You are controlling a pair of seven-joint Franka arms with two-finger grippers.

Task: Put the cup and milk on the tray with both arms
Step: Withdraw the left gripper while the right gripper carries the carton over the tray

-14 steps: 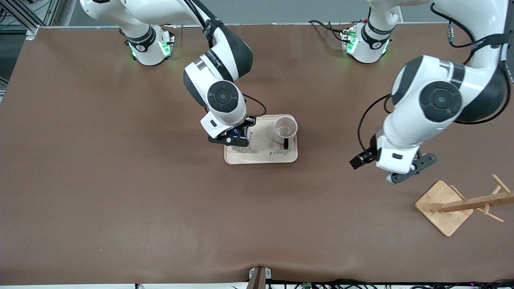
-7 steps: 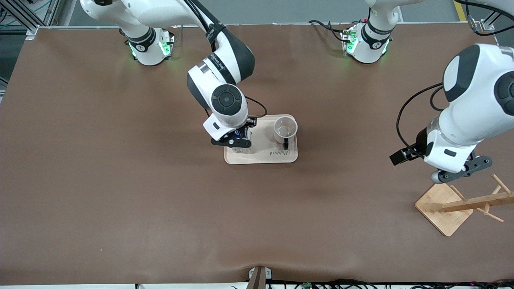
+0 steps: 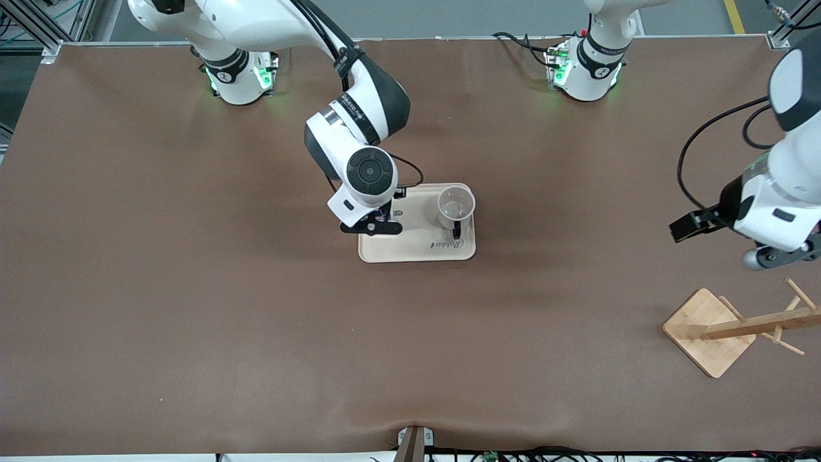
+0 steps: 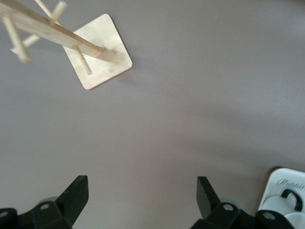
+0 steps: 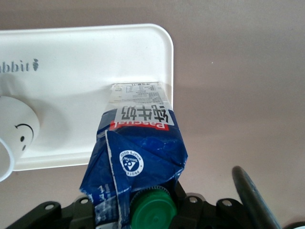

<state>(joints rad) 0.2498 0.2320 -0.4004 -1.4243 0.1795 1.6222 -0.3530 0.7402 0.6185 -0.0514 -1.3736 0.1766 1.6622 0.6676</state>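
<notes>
On tray (image 3: 417,250), milk (image 5: 138,143) in right gripper (image 3: 372,224)

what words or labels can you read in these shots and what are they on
"Rabbit" in script: on the tray, by its edge nearer the front camera; the right wrist view shows part of it as "abbit".
"Pascual": white on the red label of the milk, held in the right gripper.
Large Chinese characters on the milk's white band: I cannot read them reliably.
Fine print on the milk's lower part, and its round white logo: too small.
The cup bears only a smiley face.
</notes>
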